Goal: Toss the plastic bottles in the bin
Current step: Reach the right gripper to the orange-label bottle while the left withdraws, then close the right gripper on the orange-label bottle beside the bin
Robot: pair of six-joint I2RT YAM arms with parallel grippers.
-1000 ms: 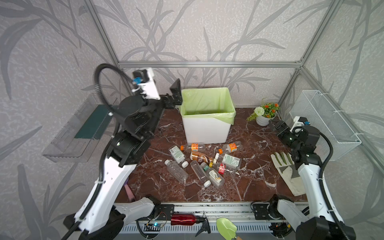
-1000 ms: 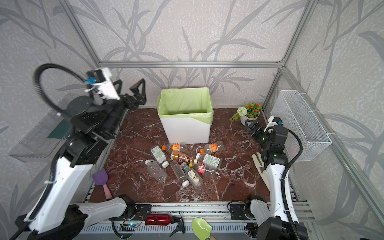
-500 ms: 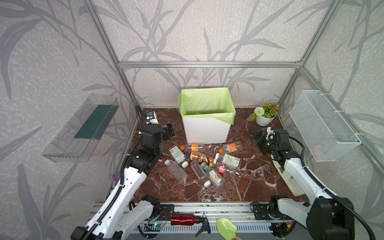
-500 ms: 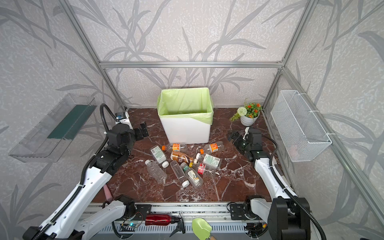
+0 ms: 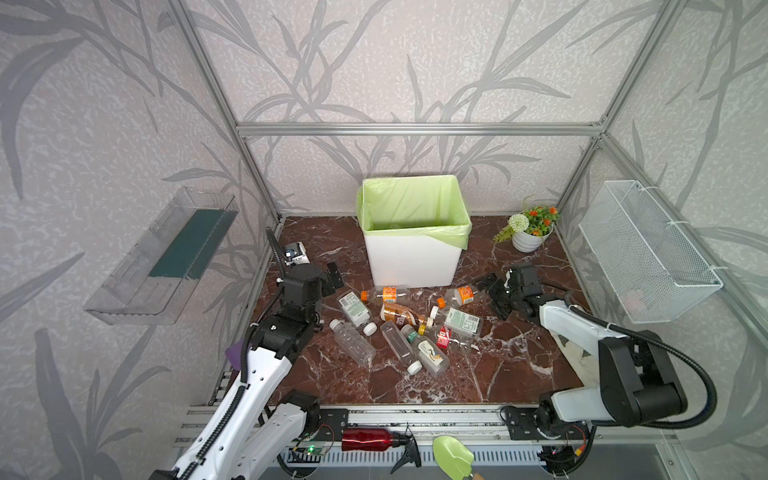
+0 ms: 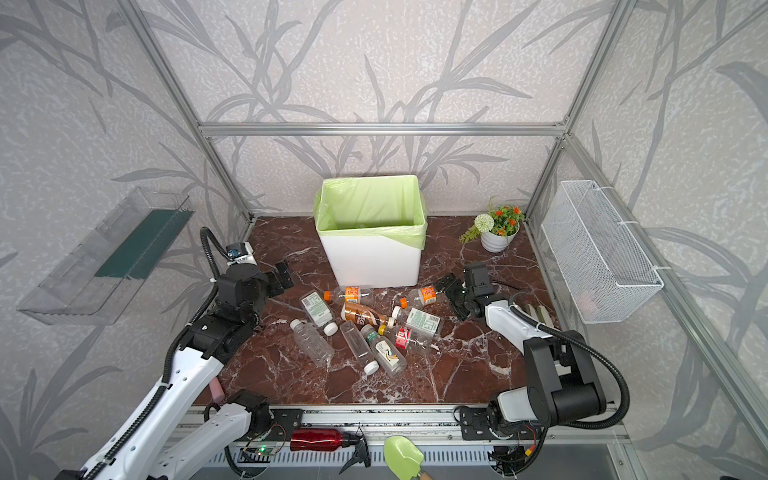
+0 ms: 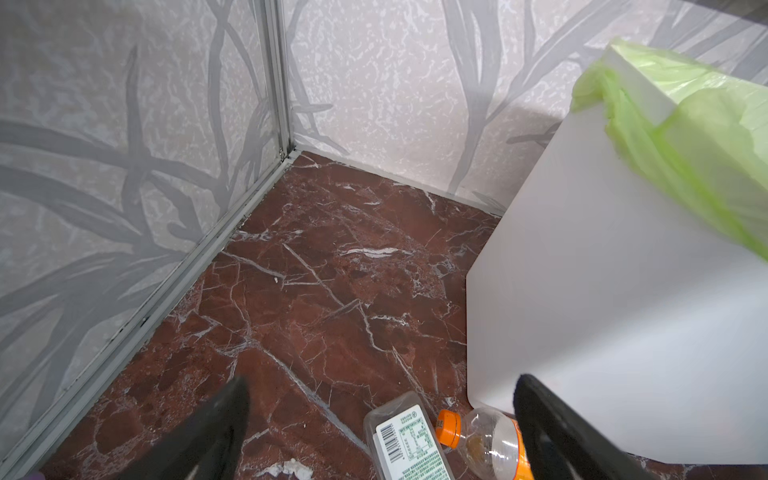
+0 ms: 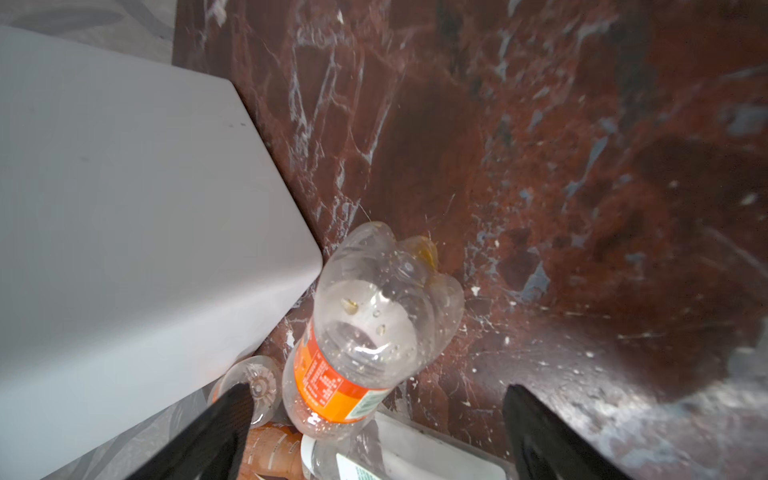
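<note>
Fingers (image 8: 212,432) of the right gripper (image 8: 376,388) are spread wide and nothing is held. The clear plastic bottle with the orange label (image 8: 365,332) is found lying on its side on the red-brown marble tabletop (image 5: 498,365), just beside the front corner of the white rectangular bin lined with a light green bag (image 5: 411,262). The left gripper (image 7: 380,384) is likewise opened wide and empty, near the bin's other front corner, with a square clear bottle bearing a green-and-white label (image 7: 405,449) just ahead. The other plastic bottles (image 5: 401,316) are clustered in front of the bin; none is seen inside it.

For a sound grasp, the jaws should be lowered astride the labelled mid-body, across the long axis, with the inner finger kept clear of the bin wall. Closure should be gentle, since thin plastic is likely to buckle or roll. Release is deferred until the bag's rim is cleared.
</note>
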